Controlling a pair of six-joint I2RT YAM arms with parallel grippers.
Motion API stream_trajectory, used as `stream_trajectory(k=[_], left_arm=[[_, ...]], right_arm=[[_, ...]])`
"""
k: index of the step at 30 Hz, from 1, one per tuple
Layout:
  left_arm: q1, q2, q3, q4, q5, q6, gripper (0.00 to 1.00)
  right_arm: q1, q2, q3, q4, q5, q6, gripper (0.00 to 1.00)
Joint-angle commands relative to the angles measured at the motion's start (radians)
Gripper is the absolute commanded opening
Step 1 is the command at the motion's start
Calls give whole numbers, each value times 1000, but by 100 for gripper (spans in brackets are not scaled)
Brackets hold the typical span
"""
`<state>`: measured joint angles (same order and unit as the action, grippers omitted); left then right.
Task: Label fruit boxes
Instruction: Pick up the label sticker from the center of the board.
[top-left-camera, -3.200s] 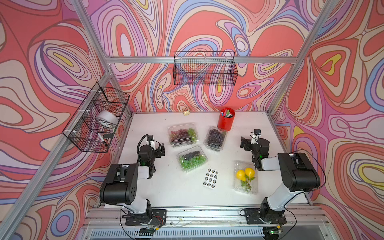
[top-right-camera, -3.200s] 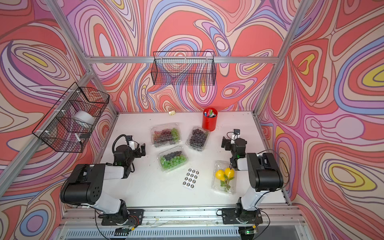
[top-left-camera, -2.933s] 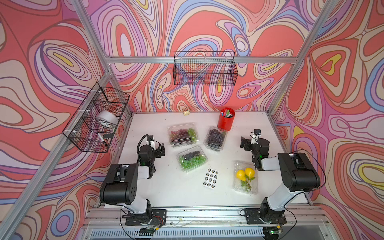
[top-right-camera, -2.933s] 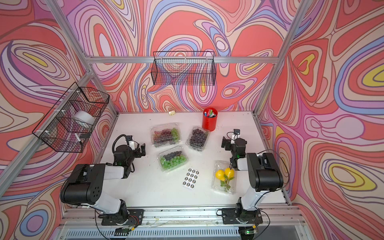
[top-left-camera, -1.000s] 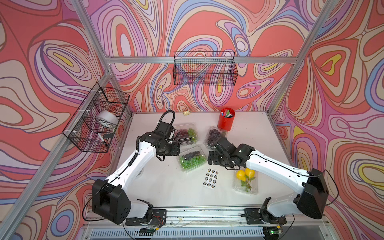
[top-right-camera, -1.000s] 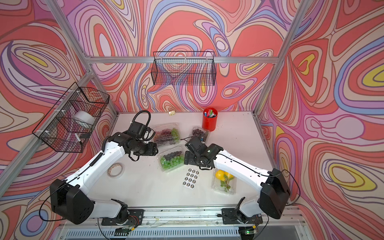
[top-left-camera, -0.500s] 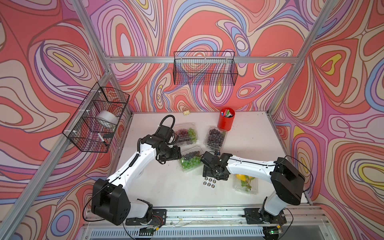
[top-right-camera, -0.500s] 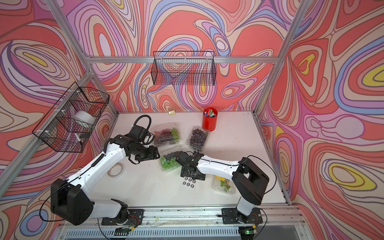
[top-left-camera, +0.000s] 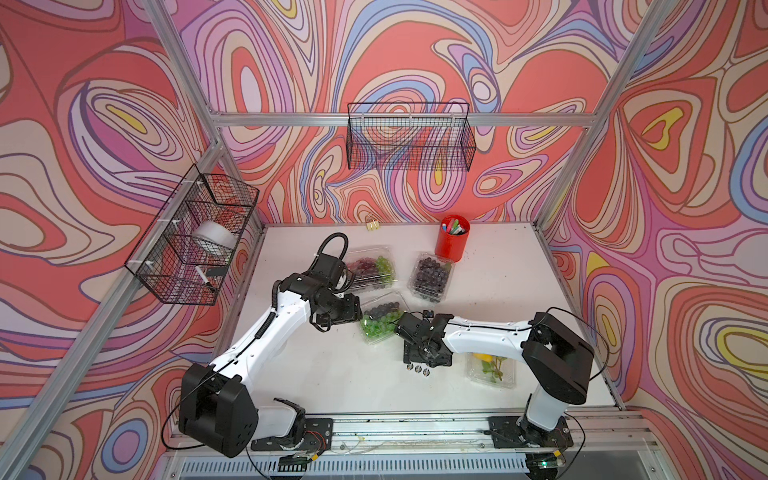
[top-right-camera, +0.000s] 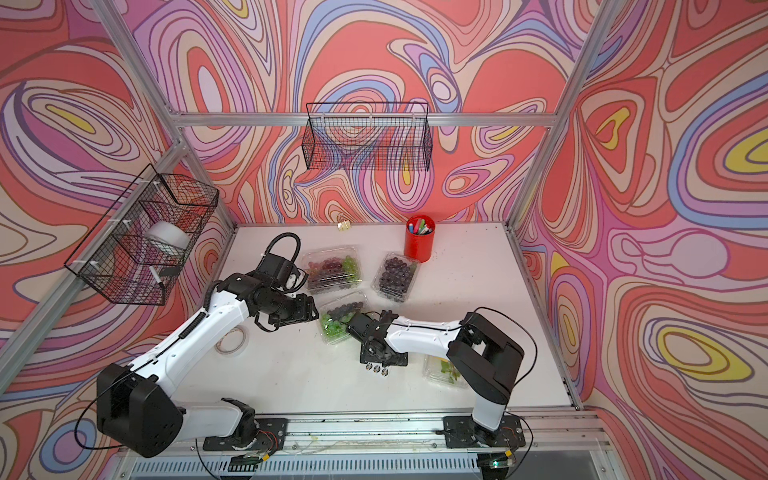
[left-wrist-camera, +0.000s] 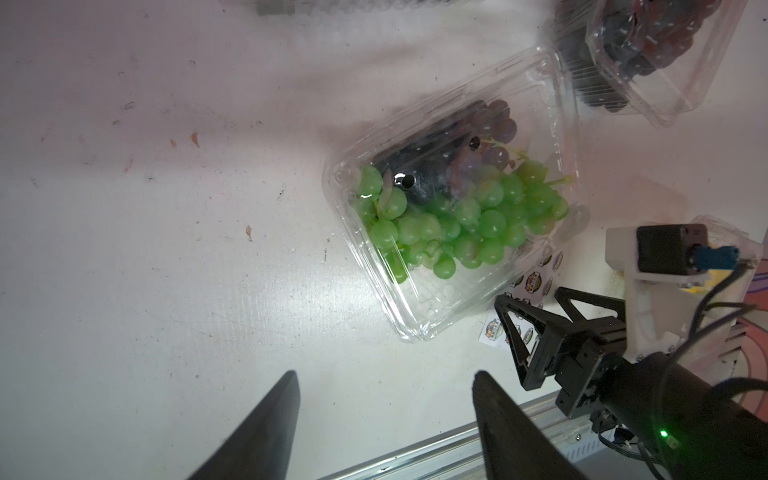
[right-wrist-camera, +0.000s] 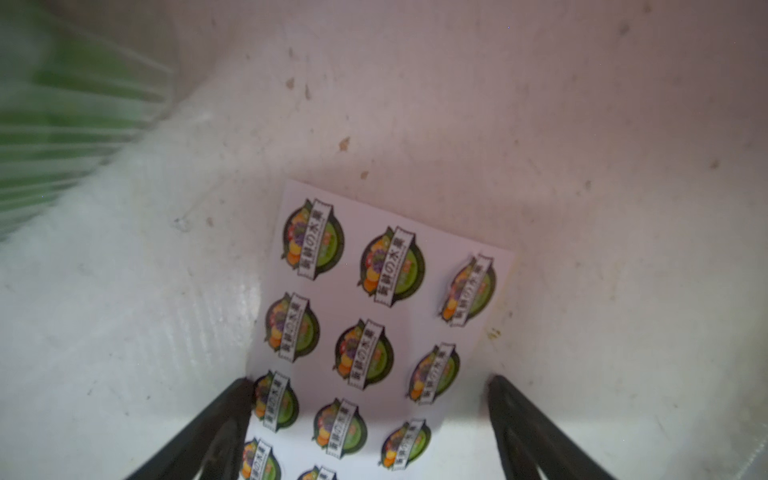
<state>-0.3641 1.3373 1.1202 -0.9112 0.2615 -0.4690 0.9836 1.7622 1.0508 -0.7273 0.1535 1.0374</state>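
White worktop, scuffed and speckled, carrying all that follows.

Clear plastic clamshell box of red and green grapes: off to the side of the left tool, close by that arm's wrist.

Clear plastic clamshell box of green grapes, a few purple ones among them: flat on the worktop just ahead of the left tool, apart from its tips, with the right tool at its near corner; so between the two tools.

Clear plastic clamshell box of purple grapes: beyond the green-grape box as seen from the left tool.

Clear plastic clamshell box with yellow fruits and leaves: behind the right tool, partly hidden under that forearm.

Red cylindrical cup of pens: farthest from both tools, just beside the purple-grape box.

Small white sheet of round fruit stickers: directly under the right tool, flat on the worktop.

Left tool: released, jaws apart, nothing between them.

Right tool: released, jaws spread wide, one tip at each side edge of the sheet.
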Motion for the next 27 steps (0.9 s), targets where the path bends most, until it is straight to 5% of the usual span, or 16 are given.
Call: stream_trajectory(k=[1,7,27], left_arm=[[2,-21,-13,-15,-7,-14,68],[2,-16,-20,-8,0,-13,68],[2,-45,-25,5,-16,12,63]], right_arm=[[7,46,-8,7,-9,1,83],[9,37,-39,19,-5,3,63],[11,-141,-155,161,63,-65,33]])
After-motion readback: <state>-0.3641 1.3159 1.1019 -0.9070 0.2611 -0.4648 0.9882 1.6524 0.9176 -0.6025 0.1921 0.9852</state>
